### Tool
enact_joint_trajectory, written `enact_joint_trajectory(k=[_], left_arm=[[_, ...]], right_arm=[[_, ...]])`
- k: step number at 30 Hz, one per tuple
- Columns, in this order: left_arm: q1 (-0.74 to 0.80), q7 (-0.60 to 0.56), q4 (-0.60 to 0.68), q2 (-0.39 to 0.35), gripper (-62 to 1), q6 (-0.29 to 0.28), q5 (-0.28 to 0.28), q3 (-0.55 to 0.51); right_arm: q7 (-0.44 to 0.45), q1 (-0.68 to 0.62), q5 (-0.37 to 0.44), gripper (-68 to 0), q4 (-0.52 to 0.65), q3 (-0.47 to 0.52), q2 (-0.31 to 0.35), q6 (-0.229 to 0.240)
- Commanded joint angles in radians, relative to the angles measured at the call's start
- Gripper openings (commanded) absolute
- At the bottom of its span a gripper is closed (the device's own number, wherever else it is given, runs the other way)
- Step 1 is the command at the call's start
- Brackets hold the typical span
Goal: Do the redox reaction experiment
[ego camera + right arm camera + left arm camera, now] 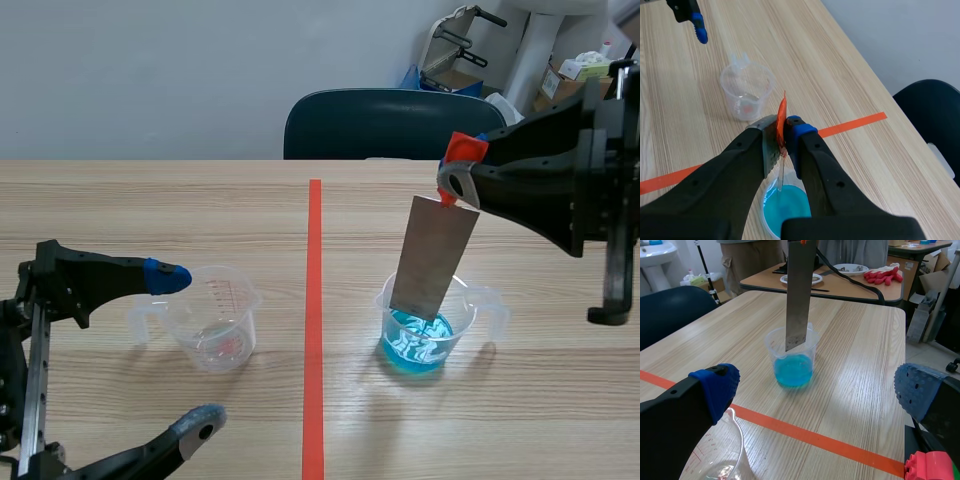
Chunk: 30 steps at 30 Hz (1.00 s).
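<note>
Item: metal strip (435, 258), grey and flat, with an orange-red tab at its top edge, pinched at that edge by the right end effector (462, 170), whose fingers were clamped narrow on it. The strip hung down from the fingers at a slight tilt. Directly beneath the right end effector stood a clear cup of blue liquid (470, 310) on the bench (150, 200). The strip's lower end sat inside the cup's mouth; whether it touched the liquid could not be told. Item: empty clear cup (215, 320), low beside one finger of the left end effector (185, 350), which stood wide and held nothing. Hazards, as judged: the grip covered only the strip's top edge, so the strip might swing or slip. A tilted descent might catch the rim, tipping the cup and spilling the blue liquid.
</note>
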Motion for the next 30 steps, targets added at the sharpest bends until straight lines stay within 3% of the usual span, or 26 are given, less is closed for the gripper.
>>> enact_joint_trajectory(k=[1, 7, 16, 30], left_arm=[[-0.005, -0.01, 0.011, 0.005, 1.4, -0.001, -0.01, -0.003], [-0.005, -0.01, 0.011, 0.005, 1.4, -0.001, -0.01, -0.003], [-0.005, -0.01, 0.011, 0.005, 1.4, -0.001, -0.01, -0.003], [-0.005, -0.01, 0.011, 0.005, 1.4, -0.001, -0.01, -0.003]], right_arm=[[0.034, 0.015, -0.003, -66.5, -0.01, 0.002, 0.0, 0.007], [0.091, 0.018, -0.052, -66.5, -0.053, -0.029, -0.004, 0.007], [0.177, 0.019, -0.199, -66.5, -0.137, -0.043, -0.091, 0.007], [0.27, 0.138, -0.343, -66.5, -0.34, -0.171, -0.162, 0.007]])
